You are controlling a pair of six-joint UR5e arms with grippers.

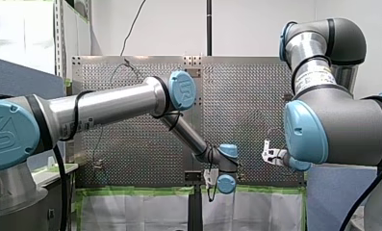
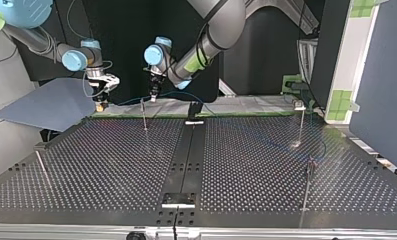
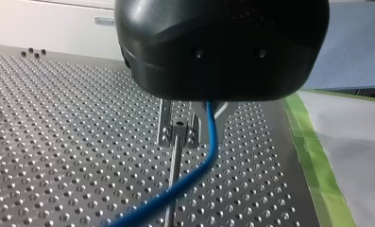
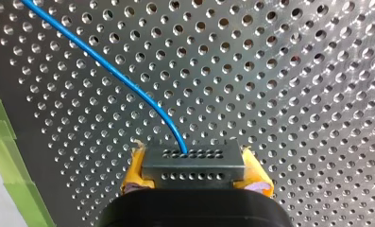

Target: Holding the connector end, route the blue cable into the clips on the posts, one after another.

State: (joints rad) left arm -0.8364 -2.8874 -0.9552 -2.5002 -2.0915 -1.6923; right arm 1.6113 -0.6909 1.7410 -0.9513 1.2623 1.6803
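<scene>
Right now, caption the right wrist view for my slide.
Right claw, yellow pads shut on the connector, with the blue cable running off across the perforated table.

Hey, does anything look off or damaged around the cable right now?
Only slightly: the right hand's yellow pads look ragged at their edges around the connector. The blue cable runs out unkinked.
</scene>
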